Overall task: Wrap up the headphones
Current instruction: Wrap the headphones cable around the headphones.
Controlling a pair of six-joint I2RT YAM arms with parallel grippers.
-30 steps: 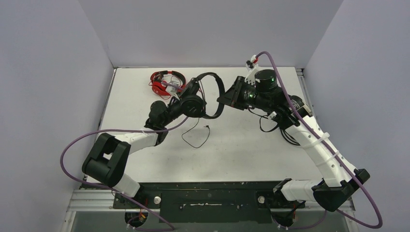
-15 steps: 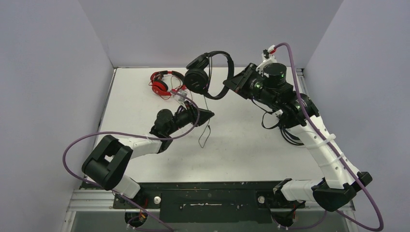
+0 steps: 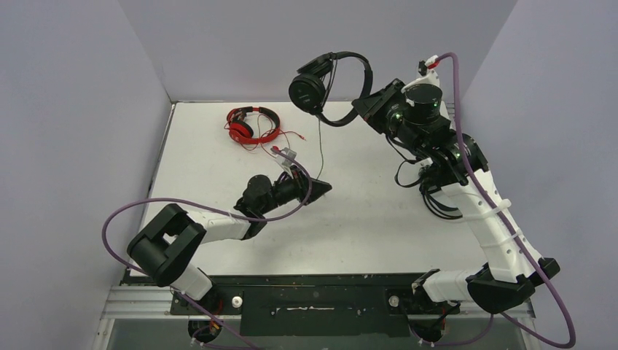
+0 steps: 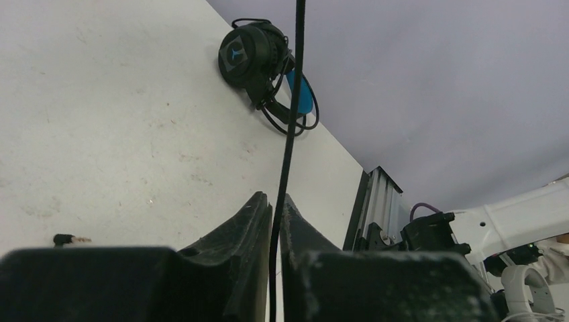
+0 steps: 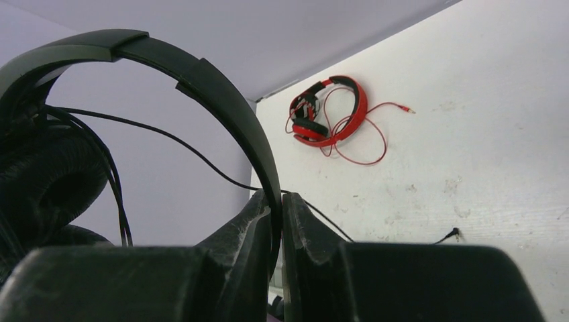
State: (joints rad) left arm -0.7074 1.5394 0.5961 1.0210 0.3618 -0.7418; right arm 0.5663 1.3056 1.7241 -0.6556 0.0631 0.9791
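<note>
My right gripper (image 3: 357, 109) is shut on the headband of the all-black headphones (image 3: 310, 91) and holds them high over the back of the table; the headband also shows in the right wrist view (image 5: 201, 74). Their thin black cable (image 3: 320, 149) hangs straight down into my left gripper (image 3: 326, 187), which is shut on it low over the table. In the left wrist view the cable (image 4: 290, 134) runs between the fingers. The red headphones (image 3: 251, 125) lie at the back left with their red cord loose. The blue-banded headphones (image 4: 251, 50) lie at the right, mostly hidden under my right arm in the top view.
A black jack plug (image 4: 64, 239) lies on the white table (image 3: 350, 219) near my left gripper. Grey walls close the table on three sides. A metal rail (image 4: 376, 201) runs along the right edge.
My right gripper has lifted the black headphones up and back to the right. My left gripper has left the ear cup, slid down the cable and moved nearer. The cable now hangs straight.
</note>
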